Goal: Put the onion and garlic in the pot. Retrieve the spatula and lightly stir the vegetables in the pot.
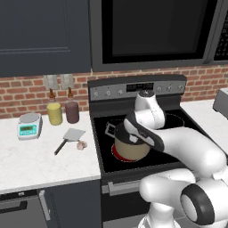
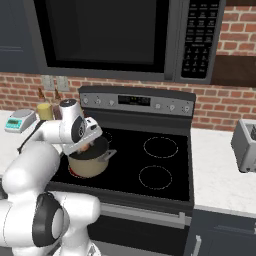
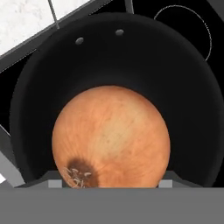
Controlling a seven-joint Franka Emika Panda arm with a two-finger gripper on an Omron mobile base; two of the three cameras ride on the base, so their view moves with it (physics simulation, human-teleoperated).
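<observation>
The orange-brown onion [image 3: 111,135] sits between my fingertips, and my gripper [image 3: 110,183] is shut on it just above the dark inside of the beige pot [image 3: 43,87]. The pot [image 1: 131,149] stands on the front left burner of the stove, with my hand over its mouth; a bit of the onion [image 2: 86,148] shows under the hand. On the white counter left of the stove lies the pinkish garlic [image 1: 81,144], touching or nearly touching the grey-bladed spatula [image 1: 69,138] with its black handle.
A yellow jar [image 1: 54,113] and a dark red jar [image 1: 71,111] stand by the brick wall, with a small scale [image 1: 29,124] to their left. A toaster [image 2: 246,145] is on the counter right of the stove. The burner under the pot glows red [image 1: 115,153].
</observation>
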